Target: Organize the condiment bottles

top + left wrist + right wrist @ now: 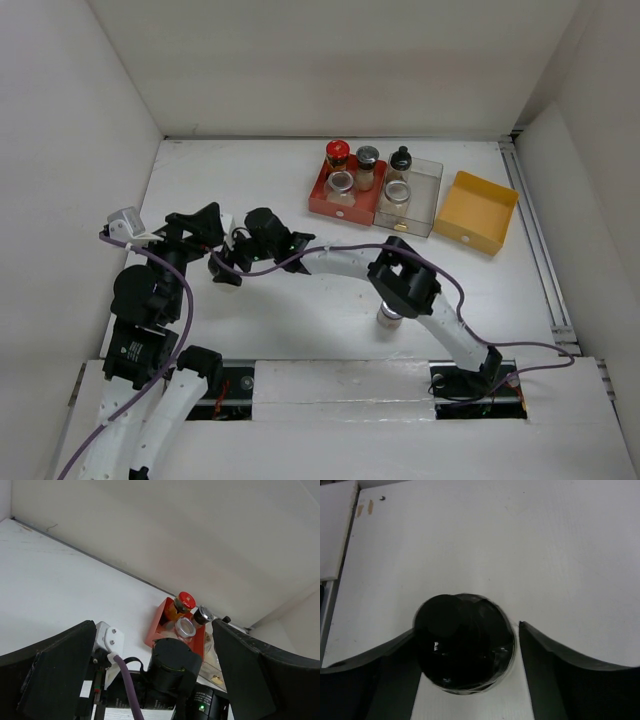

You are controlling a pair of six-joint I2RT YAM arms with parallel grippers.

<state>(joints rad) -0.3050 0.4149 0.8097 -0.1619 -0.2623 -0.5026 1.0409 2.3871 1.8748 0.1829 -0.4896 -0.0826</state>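
Observation:
My right gripper point(467, 630) points sideways and slightly down, open, with a finger on each side of a black-capped bottle point(465, 650) that stands on the table. A thin gap shows at the right finger. In the top view this bottle is hidden under the right gripper point(238, 256). My left gripper point(212, 240) is wide open and empty beside it, and in its own view point(154, 630) it faces the right arm's wrist. The red-capped bottle point(337, 152) and two silver-lidded jars point(340, 182) stand in the red tray point(322, 200). A black-capped bottle point(400, 158) and a jar point(397, 190) stand in the clear tray point(432, 200). One jar point(389, 318) stands under the right arm's elbow.
An empty yellow tray point(480, 212) sits right of the clear tray. White walls close in the table on three sides. A raised ledge point(330, 385) runs along the near edge. The right forearm point(335, 262) spans the table's middle.

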